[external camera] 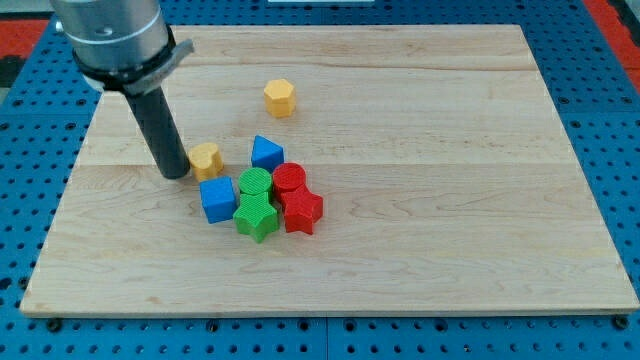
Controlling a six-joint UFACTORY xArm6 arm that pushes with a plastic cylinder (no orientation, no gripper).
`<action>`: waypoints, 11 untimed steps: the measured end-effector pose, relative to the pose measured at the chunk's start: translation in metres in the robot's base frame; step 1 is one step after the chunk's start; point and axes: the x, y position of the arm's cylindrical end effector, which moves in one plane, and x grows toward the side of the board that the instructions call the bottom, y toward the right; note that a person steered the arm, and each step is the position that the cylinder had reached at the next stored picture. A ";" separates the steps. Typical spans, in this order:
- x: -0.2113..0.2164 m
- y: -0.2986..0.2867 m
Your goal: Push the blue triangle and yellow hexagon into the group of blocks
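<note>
My tip [176, 175]: at the view's left of the group, just beside the yellow heart-shaped block [206, 160]; no hand is fitted, so no open or closed state applies.
Group: blue cube [217, 199], green blocks [256, 204], red blocks [297, 198], on the table [450, 200].
Blue triangle [266, 152]: touching the group's top edge.
Yellow hexagon [280, 97]: well apart, above the group.
Step in hand: judged repositioning.
Next move: go above the hexagon, push it downward.

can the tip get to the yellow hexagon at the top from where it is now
Probably yes: my tip sits left of the other yellow block, and bare board lies between it and the yellow hexagon.
</note>
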 end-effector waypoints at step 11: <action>-0.010 0.147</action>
